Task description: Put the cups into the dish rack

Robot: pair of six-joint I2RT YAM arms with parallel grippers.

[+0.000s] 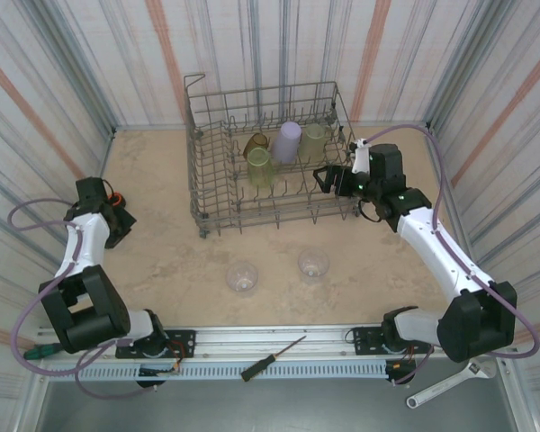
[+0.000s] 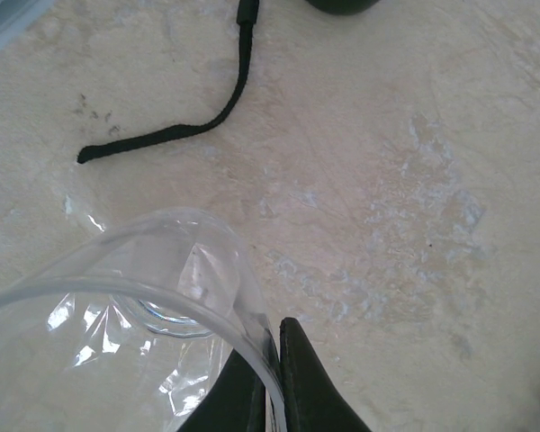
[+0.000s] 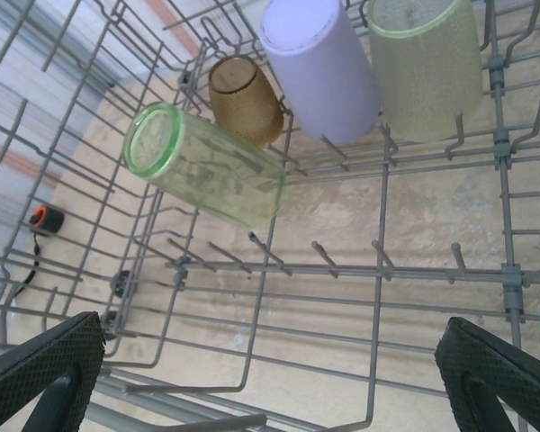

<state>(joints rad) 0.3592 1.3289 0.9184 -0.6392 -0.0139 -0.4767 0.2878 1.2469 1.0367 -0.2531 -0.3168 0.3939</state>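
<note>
My left gripper point(image 2: 274, 369) is shut on the rim of a clear cup point(image 2: 117, 306), whose thin wall is pinched between the two black fingers just above the table. From above, that gripper point(image 1: 121, 225) sits at the table's left side. The grey wire dish rack point(image 1: 202, 180) stands at the back. It holds a green cup point(image 3: 207, 166), an amber cup point(image 3: 245, 99), a lilac cup point(image 3: 319, 67) and a yellow-green cup point(image 3: 423, 63). Over the rack's right part my right gripper point(image 3: 270, 378) hangs wide open with nothing between its fingers. Two clear cups point(image 1: 241, 276) point(image 1: 313, 264) stand on the table in front of the rack.
An orange-and-black ring point(image 1: 115, 200) lies beside the left gripper, and a black cord point(image 2: 198, 117) trails across the table there. A screwdriver point(image 1: 274, 357) and a wrench point(image 1: 450, 382) rest on the near rail. Striped walls close in the left, right and back.
</note>
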